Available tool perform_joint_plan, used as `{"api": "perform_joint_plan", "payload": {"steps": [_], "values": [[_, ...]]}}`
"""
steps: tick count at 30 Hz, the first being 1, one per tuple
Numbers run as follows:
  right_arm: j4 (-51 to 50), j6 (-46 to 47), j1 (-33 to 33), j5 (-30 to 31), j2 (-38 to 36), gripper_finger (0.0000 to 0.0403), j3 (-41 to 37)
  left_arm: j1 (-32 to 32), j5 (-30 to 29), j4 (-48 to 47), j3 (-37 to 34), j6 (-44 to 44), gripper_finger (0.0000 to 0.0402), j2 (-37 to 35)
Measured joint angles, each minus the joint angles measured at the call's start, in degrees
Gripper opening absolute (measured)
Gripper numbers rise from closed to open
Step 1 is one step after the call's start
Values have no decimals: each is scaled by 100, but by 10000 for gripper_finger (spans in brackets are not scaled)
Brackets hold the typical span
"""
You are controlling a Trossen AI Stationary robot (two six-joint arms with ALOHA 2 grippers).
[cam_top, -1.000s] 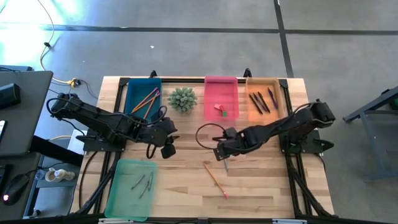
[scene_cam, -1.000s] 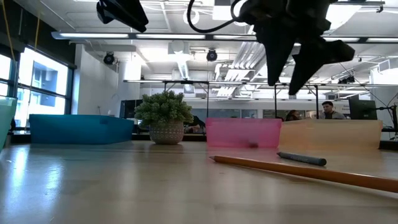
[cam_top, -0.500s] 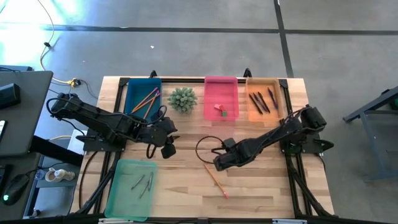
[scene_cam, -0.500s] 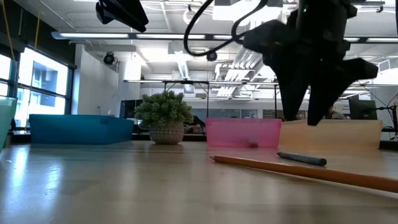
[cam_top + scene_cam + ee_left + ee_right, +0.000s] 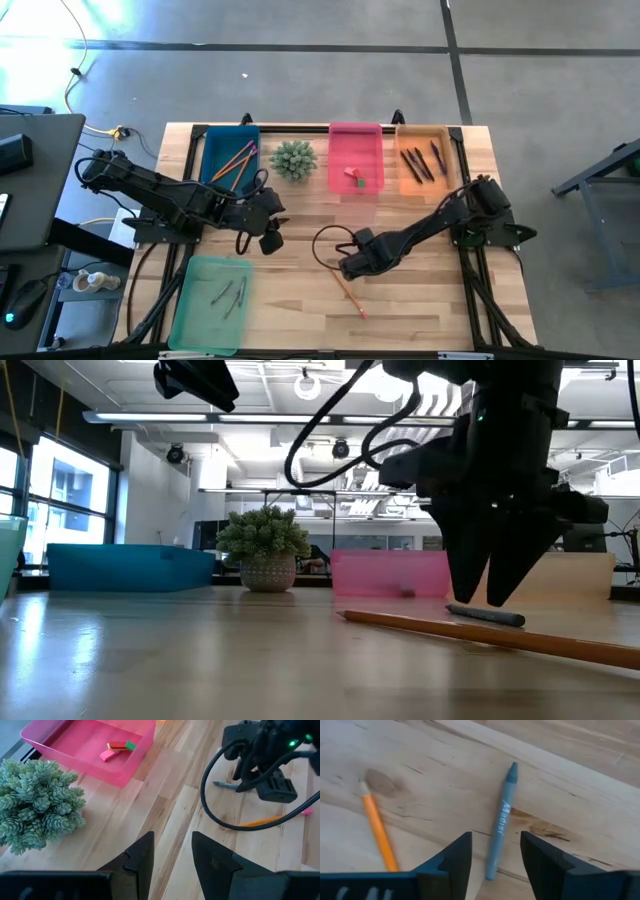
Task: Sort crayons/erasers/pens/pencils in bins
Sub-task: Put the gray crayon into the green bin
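A grey-blue crayon [image 5: 499, 831] lies flat on the wood next to a long orange pencil [image 5: 378, 834]. Both also show in the low view: the crayon [image 5: 486, 616] and the pencil [image 5: 470, 634]. My right gripper [image 5: 492, 862] is open, low over the crayon, with one finger on either side of its near end and not touching it. It also shows in the low view [image 5: 487, 592] and the high view [image 5: 347, 267], where it hides the crayon. My left gripper [image 5: 172, 857] is open and empty, high over the table's left half [image 5: 270, 238].
At the far edge stand a blue bin [image 5: 228, 155] with pencils, a small plant [image 5: 294, 160], a pink bin [image 5: 355, 160] with erasers and an orange bin [image 5: 425, 165] with pens. A light green bin [image 5: 210, 300] with crayons sits near left.
My right gripper has gone down and toward the table's near edge, a little leftward, until its open fingers hang just over the crayon. The crayon and the pencil have stayed where they were.
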Motion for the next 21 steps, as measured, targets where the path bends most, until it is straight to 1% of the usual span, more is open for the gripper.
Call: {"api": "perform_joint_plan", "payload": {"steps": [4,8,11,21], "values": [[52,-4,-4,3,81,113,-1,0,0,-1,0,1,119,0],[88,-15,-4,2,195,91,-1,0,0,-3,0,1,119,0],[84,-20,-4,17,233,84,10,0,0,-1,0,-1,119,0],[-149,-44,-4,61,246,80,19,0,23,-1,0,-22,119,0]]}}
